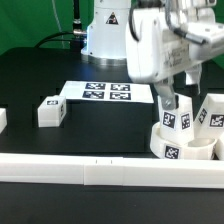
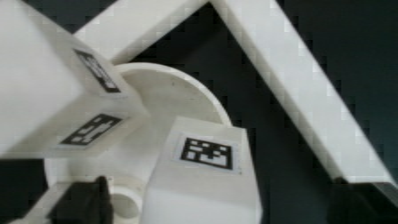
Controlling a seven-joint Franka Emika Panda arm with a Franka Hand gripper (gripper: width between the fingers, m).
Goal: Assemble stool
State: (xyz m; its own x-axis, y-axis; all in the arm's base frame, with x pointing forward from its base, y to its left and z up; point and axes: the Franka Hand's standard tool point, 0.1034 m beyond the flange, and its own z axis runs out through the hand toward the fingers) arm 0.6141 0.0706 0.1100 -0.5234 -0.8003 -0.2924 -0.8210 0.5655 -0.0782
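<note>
The round white seat [image 1: 172, 152] lies at the exterior view's right, by the front rail. Three white tagged legs are near it. One leg [image 1: 172, 120] stands up from it, and a second leg [image 1: 212, 112] leans at its right. A loose leg [image 1: 50, 111] lies apart at the left. My gripper [image 1: 168, 100] hangs just above the standing leg. In the wrist view the seat [image 2: 169, 95] shows with a tagged leg [image 2: 214, 150] between my open gripper [image 2: 222, 205]; both dark fingertips [image 2: 84, 200] stand clear of the leg's sides. Another leg [image 2: 71, 95] rises beside it.
The marker board [image 1: 100, 92] lies flat mid-table. A long white border rail [image 1: 90, 172] runs along the front, and rails [image 2: 285, 70] meet in a corner beyond the seat. A white part edge [image 1: 3, 120] shows at far left.
</note>
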